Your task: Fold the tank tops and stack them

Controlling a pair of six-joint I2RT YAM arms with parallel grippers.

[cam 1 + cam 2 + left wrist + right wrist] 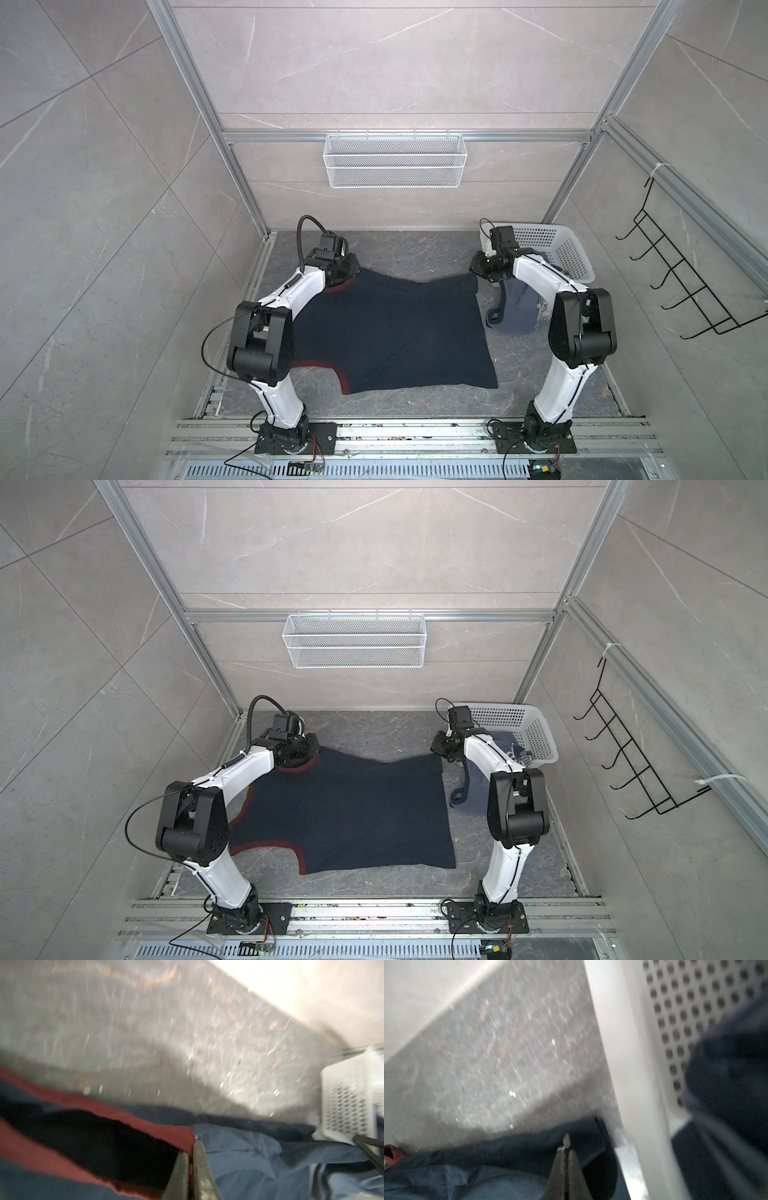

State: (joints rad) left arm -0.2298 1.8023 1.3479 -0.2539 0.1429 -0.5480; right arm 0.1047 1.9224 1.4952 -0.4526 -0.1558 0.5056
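Lies spread flat mid-tabletop [415, 249]: navy tank top [395, 332], maroon trim. Sits crumpled just right of it, draped out of the white basket [557, 249]: slate-blue tank top [515, 307], whitish print too small to read. Left tool [192, 1147] pinched shut on the maroon-edged strap. Right tool [565, 1147] pinched shut on the navy far hem corner.

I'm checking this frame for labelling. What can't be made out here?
- Slate-blue tank top: partly hidden by the right arm in both top views; its whitish lettering is too small to read.
- Left gripper: its tips are hidden under the left arm in both top views.
- Right gripper: right wrist view too blurred to tell whether its shut jaws pinch the navy tank top.
- Basket: its inside is partly hidden by the right arm.
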